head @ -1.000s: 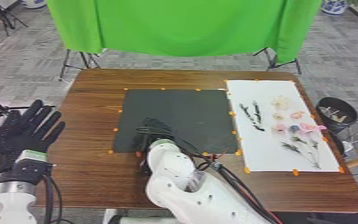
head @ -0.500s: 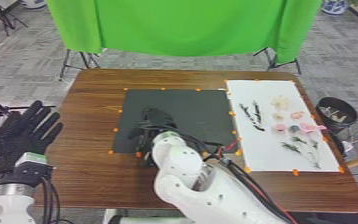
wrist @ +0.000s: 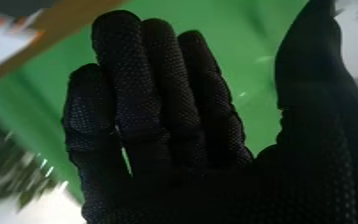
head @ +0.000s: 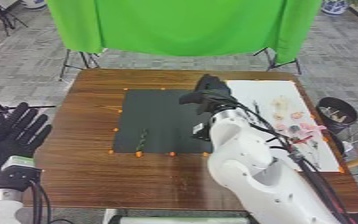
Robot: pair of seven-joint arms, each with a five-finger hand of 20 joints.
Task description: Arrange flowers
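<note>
My right hand (head: pixel 213 95) is over the back right part of the dark mat (head: pixel 162 107), near the white sheet (head: pixel 251 90). In the right wrist view that hand (wrist: pixel 158 115) is open, fingers straight, thumb apart, holding nothing. A green sprig (head: pixel 143 139) lies on the mat's front left part. On the white sheet lie pale flowers (head: pixel 282 104), pink flowers (head: pixel 313 128) and dark stems (head: pixel 256 107), partly hidden by my right arm. My left hand (head: pixel 14 135) stands open off the table's left edge, palm empty.
Orange markers (head: pixel 139 154) line the mat and sheet on the brown table (head: pixel 87 150). A black bin (head: pixel 337 111) stands beyond the right edge. A green cloth (head: pixel 184 25) hangs behind the table.
My right hand has moved right and back from the mat's left part, uncovering the green sprig there. The right arm now covers part of the white sheet. My left hand has shifted slightly left.
</note>
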